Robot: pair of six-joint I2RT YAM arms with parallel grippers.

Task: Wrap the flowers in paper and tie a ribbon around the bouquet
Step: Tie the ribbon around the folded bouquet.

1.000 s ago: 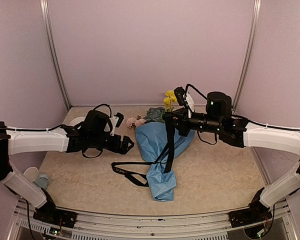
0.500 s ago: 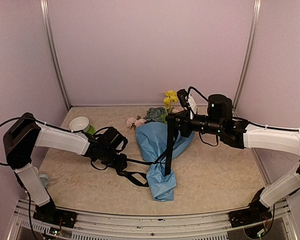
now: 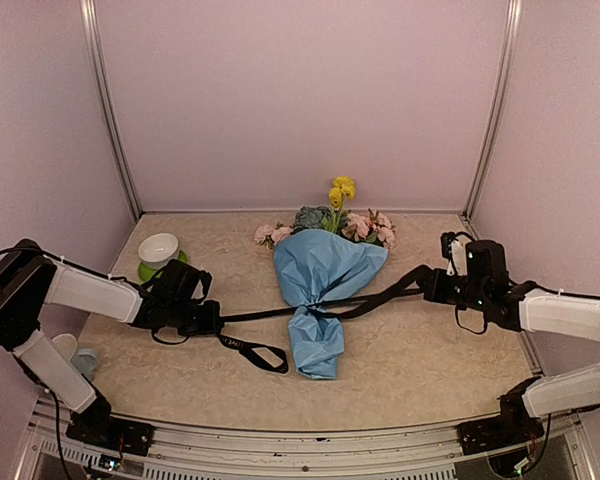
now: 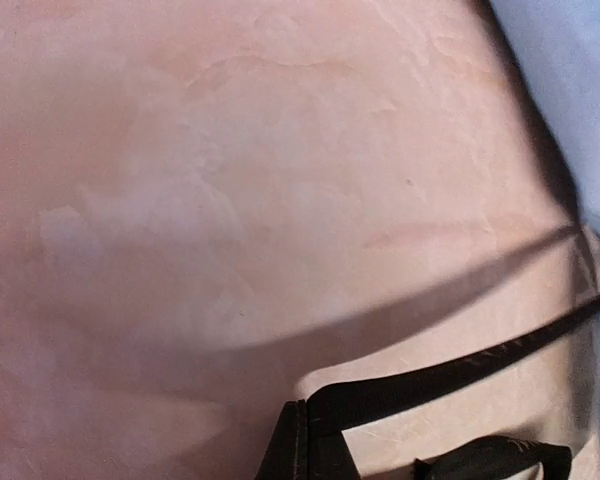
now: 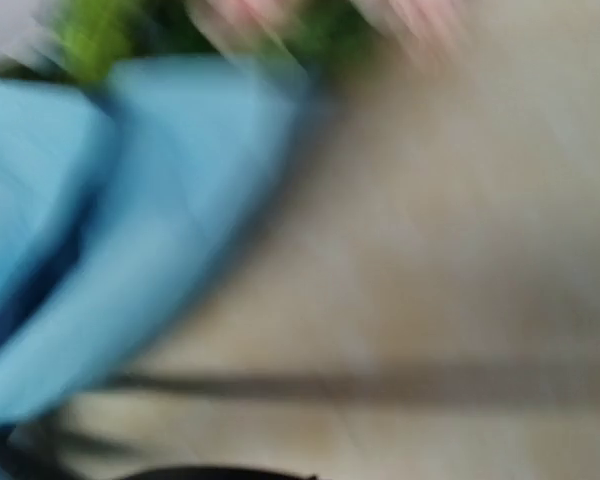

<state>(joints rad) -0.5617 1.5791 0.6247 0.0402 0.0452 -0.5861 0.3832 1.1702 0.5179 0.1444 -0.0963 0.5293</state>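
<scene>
black ribbon (image 3: 262, 314) stretched taut across the blue paper cone's (image 3: 325, 268) pinched waist.

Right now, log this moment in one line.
left gripper: shut on black fabric ribbon | right gripper: shut on ribbon | ribbon: taut across light-blue paper bouquet

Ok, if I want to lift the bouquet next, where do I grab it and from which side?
Take the bouquet at its pinched waist, where the ribbon crosses. The paper is narrowest there, so the jaws can likely span it. It lies flat with the flowers at the far end, so come straight down from above, closing across its width.
</scene>
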